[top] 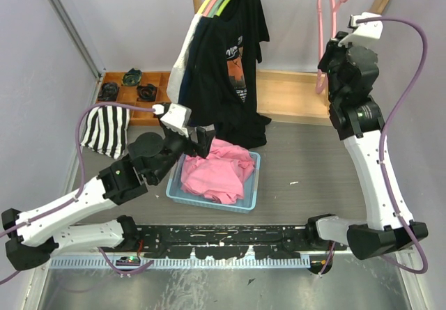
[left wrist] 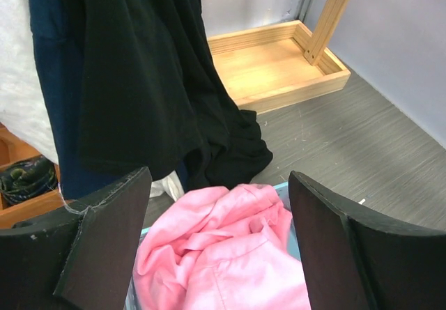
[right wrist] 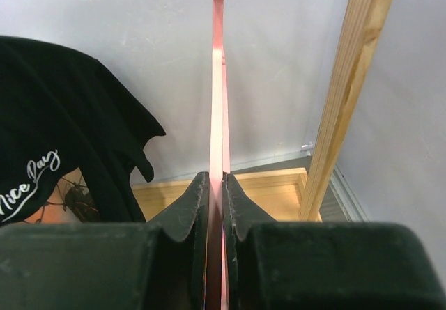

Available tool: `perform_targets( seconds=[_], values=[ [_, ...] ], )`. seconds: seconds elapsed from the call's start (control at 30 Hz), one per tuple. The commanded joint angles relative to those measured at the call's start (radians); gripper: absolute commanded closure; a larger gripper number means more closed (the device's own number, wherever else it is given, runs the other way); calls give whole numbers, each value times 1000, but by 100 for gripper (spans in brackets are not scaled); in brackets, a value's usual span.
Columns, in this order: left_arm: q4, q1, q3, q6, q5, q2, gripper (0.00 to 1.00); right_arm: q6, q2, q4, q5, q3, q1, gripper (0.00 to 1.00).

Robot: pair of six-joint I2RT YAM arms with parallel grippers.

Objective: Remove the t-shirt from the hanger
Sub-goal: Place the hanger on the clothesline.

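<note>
The left gripper (left wrist: 218, 181), jaws spread wide, is hovering over the crumpled pink cotton t-shirt (top: 217, 169) lying in the pale blue plastic basket (top: 209, 203), while the right gripper (right wrist: 216, 184) is pinching the bare pink plastic hanger (right wrist: 217, 80) aloft, apparently to hang it on the rail

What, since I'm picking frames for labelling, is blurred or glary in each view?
Right wrist: the pink hanger glares almost white, the right fingers shut on it are soft. Left wrist: the left fingers blur. Top external: evenly lit, sharp.
</note>
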Motion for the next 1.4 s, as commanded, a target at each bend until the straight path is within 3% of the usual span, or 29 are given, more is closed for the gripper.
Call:
perform_targets(
  seconds=[0.0,0.27,0.73,1.37],
  values=[
    [44,-2,45,80,11,10,13,8,23,77,23,52,-3,99],
    [51,-2,57,98,28,39,9,0,22,103,5,37,-11,99],
    [62,-2,54,128,25,2,1,42,6,151,-197,-1,-21,99],
    [43,-2,21,122,13,-34,2,61,93,83,-167,103,-66,99]
  ],
)
